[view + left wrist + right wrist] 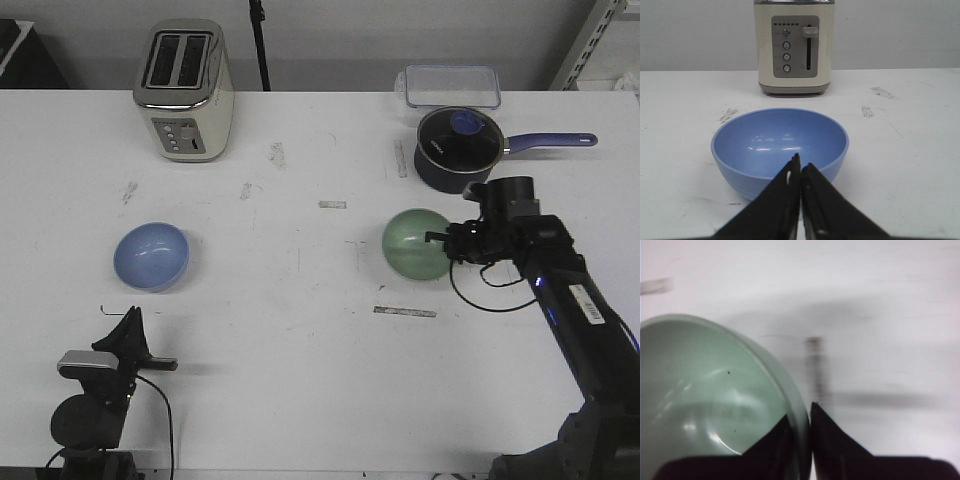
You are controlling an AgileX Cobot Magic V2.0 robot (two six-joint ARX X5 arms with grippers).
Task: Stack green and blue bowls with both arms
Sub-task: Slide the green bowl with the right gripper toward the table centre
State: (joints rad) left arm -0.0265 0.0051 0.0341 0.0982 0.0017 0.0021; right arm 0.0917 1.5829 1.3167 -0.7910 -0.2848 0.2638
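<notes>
The pale green bowl (416, 244) is right of the table's middle, tilted on its side and held off the table. My right gripper (443, 243) is shut on its rim, one finger inside and one outside, as the right wrist view shows (802, 422) with the green bowl (705, 395) filling its left. The light blue bowl (151, 256) sits upright on the table at the left, also in the left wrist view (780, 148). My left gripper (131, 322) is shut and empty, just short of the blue bowl (800, 165).
A cream toaster (185, 90) stands at the back left. A dark blue saucepan with a glass lid (460, 148) and a clear plastic container (451, 86) are at the back right, close behind the right gripper. Tape strips (405, 312) lie on the table.
</notes>
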